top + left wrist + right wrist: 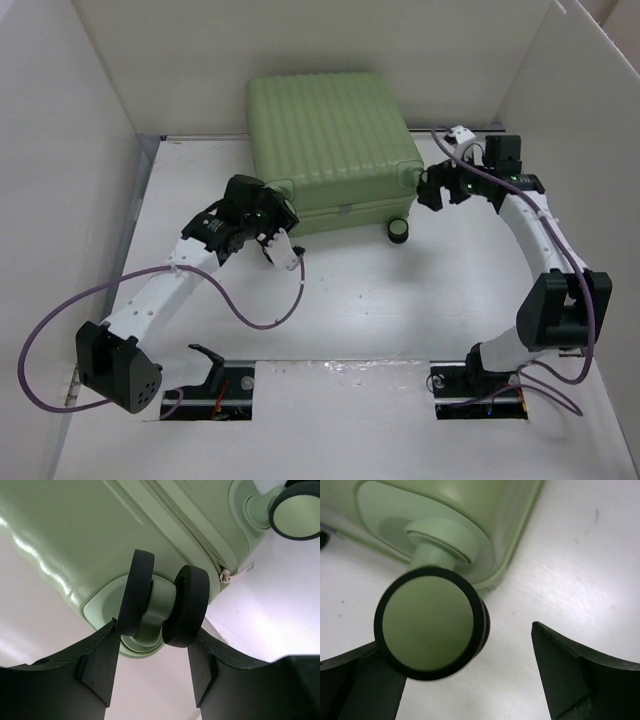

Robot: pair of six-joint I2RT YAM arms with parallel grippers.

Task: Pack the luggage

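The luggage (330, 140) is a light-green ribbed suitcase lying shut and flat at the back of the table. My left gripper (283, 212) is at its near left corner. In the left wrist view a black double wheel (165, 605) sits between my left gripper's (156, 630) fingertips, and both fingers (97, 670) touch its outer sides. My right gripper (430, 188) is at the suitcase's near right corner. In the right wrist view it (455, 640) stands wide open, with a green-faced wheel (427, 622) close to the left finger and well apart from the right one.
A wheel (399, 230) sticks out at the suitcase's near right edge. The zipper pull (227, 575) hangs near the gripped wheel. White walls (60, 150) enclose the table on three sides.
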